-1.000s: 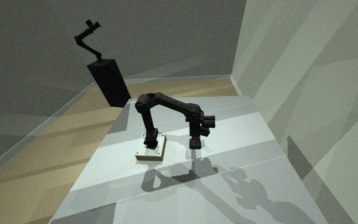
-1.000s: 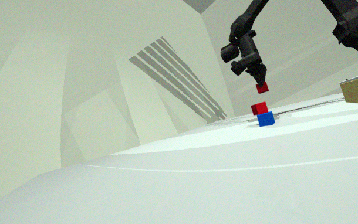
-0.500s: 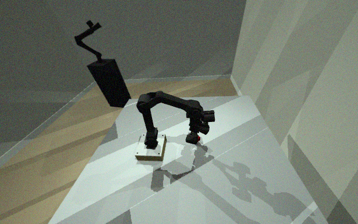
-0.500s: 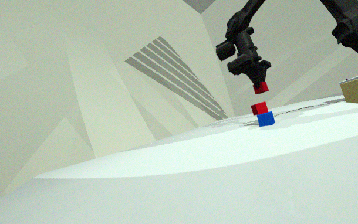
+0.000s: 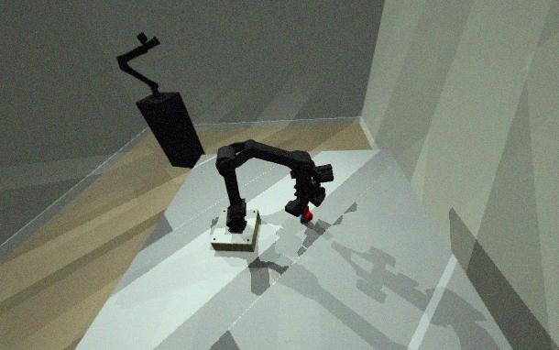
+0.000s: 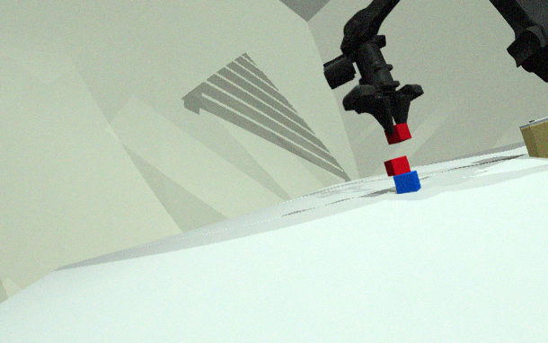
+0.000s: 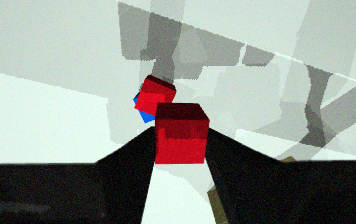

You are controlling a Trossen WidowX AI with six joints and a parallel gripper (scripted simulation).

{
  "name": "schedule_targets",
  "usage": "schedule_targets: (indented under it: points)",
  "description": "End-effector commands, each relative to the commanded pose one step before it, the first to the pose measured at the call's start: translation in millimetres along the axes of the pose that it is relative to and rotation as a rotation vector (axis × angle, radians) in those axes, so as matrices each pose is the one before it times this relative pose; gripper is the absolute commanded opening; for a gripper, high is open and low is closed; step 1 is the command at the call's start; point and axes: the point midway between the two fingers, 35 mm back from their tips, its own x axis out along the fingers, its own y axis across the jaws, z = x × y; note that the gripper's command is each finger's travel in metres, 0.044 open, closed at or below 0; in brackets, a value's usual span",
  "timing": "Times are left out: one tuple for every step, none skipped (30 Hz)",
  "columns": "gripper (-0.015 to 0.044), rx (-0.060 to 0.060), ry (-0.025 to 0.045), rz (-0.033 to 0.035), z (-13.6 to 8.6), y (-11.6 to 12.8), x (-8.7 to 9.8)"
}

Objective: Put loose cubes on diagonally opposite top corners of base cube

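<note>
The blue base cube (image 5: 301,219) (image 6: 407,183) (image 7: 146,116) stands on the table. One loose red cube (image 6: 397,166) (image 7: 153,97) sits on top of it, over a corner and overhanging outward. My gripper (image 6: 396,127) (image 7: 179,132) is shut on the other red cube (image 6: 401,134) (image 7: 182,149). It holds this cube in the air above the placed one, with a clear gap below. In the wrist view the stack is up and left of the held cube, and the held cube looks turned relative to it. In the top view the red cubes are small and hard to separate.
The arm's mounting block (image 5: 220,238) (image 6: 536,140), with wooden sides, stands on the table (image 5: 183,279) (image 6: 269,287) near the cubes. A black pedestal (image 5: 169,130) with another arm (image 5: 137,75) stands beyond the table. Shadows of the arm cross the table.
</note>
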Motion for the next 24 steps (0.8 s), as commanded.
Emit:
schedule_targets:
  points:
    - [0.0105,0.0807,-0.0063,-0.00211,-5.43,8.33,0.53]
    - [0.0105,0.0183,-0.00028,-0.00011,-1.56,1.62,0.11]
    - [0.0105,0.0183,-0.00029,-0.0001,-1.6,1.58,0.11]
    - [0.0105,0.0183,-0.0003,-0.00009,-1.64,1.54,0.11]
    - [0.0105,0.0183,-0.0003,-0.00008,-1.68,1.49,0.11]
    - [0.0105,0.0183,-0.00031,-0.00007,-1.72,1.45,0.11]
    - [0.0105,0.0183,-0.00031,-0.00006,-1.76,1.41,0.11]
    - [0.0105,0.0183,-0.00031,-0.00004,-1.8,1.36,0.11]
    - [0.0105,0.0183,-0.00032,-0.00003,-1.83,1.31,0.1]
    - [0.0105,0.0183,-0.00032,-0.00002,-1.87,1.27,0.1]
    - [0.0105,0.0183,-0.00032,-0.00001,-1.9,1.22,0.1]
    - [0.0105,0.0183,-0.00033,0.0,-1.93,1.17,0.1]
    - [0.0105,0.0183,-0.00033,0.00002,-1.96,1.12,0.1]
    - [0.0105,0.0183,-0.00033,0.00003,-1.99,1.07,0.1]
    - [0.0105,0.0183,-0.00033,0.00004,-2.02,1.02,0.1]
    - [0.0105,0.0183,-0.00033,0.00005,-2.05,0.97,0.1]
    - [0.0105,0.0152,-0.00027,0.00005,-1.72,0.76,0.08]
    - [0.0105,0.0091,-0.00016,0.00004,-1.04,0.43,0.05]
    - [0.0105,0.003,-0.00005,0.00001,-0.35,0.14,0.02]
    - [0.0105,0.0,0.0,0.0,0.0,0.0,0.0]
    - [0.0105,0.0,0.0,0.0,0.0,0.0,0.0]
    - [0.0105,0.0,0.0,0.0,0.0,0.0,0.0]
    - [0.0105,0.0,0.00002,0.0,0.0,0.0,0.49]
    - [0.0105,0.0001,0.00006,-0.00001,0.0,-0.01,1.47]
